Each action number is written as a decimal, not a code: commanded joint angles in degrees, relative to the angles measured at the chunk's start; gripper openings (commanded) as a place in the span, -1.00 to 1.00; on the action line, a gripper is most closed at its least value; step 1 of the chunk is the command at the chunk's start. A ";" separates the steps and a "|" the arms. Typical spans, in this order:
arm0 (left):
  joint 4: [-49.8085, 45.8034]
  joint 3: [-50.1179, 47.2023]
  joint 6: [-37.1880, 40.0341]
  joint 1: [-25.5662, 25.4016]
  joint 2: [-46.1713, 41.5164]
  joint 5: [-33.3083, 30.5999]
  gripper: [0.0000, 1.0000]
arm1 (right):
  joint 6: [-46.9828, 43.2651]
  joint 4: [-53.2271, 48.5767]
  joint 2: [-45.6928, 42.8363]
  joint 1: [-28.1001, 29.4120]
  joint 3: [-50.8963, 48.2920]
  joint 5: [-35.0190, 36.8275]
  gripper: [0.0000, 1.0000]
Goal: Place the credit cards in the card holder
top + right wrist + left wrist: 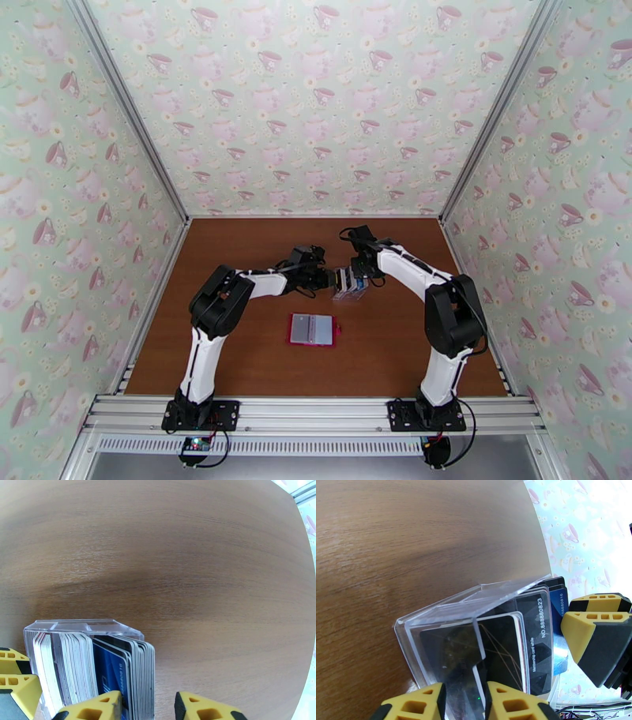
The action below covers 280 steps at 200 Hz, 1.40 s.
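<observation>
The credit cards (75, 665) stand on edge, packed in a clear plastic rack (350, 286) at mid-table. In the left wrist view a black card (505, 645) and a blue card (557, 606) show through the rack (446, 610). My left gripper (464, 695) is shut on the rack's left end, holding it from the left (330, 279). My right gripper (148, 701) hangs over the rack's right end (353, 276), open, straddling the outermost cards (142, 669) with a gap to its right finger. The card holder (312, 329), a red wallet, lies open and flat nearer the arms.
The brown wooden table (237, 260) is walled on three sides by teacup-patterned panels. Metal rails (316, 410) run along the near edge by both arm bases. The right gripper's fingers (592, 634) stand close beside the rack in the left wrist view.
</observation>
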 commanded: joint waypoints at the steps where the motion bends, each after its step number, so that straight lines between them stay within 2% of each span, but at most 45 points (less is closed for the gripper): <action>1: -7.78 -3.12 -0.17 0.64 4.35 -2.81 -0.39 | 0.26 -2.81 1.62 -1.13 1.36 3.00 -0.15; 39: -7.80 -3.32 -0.12 0.86 4.12 -3.04 -0.39 | 0.34 -3.11 3.32 -1.60 1.45 2.49 -0.17; 96: -7.19 -3.50 -0.61 0.87 4.23 -3.04 -0.39 | 2.08 -1.83 -2.63 -1.62 -4.85 1.78 -0.17; 158: -6.49 -3.50 -1.18 0.86 4.12 -2.83 -0.38 | 2.98 -0.04 -8.01 -1.57 -10.04 -3.19 -0.19; 181: -6.49 -3.58 -1.11 0.78 4.02 -2.83 -0.38 | 2.98 -0.16 -7.84 -1.55 -9.85 -2.54 -0.20; 224: -6.36 -3.59 -1.09 0.64 4.16 -2.63 -0.38 | 2.27 1.43 -5.84 -1.30 -8.80 -6.04 -0.16; 280: -6.66 -3.56 -1.00 0.64 4.04 -2.71 -0.38 | 1.72 1.12 -4.39 -0.07 -8.69 -5.61 -0.14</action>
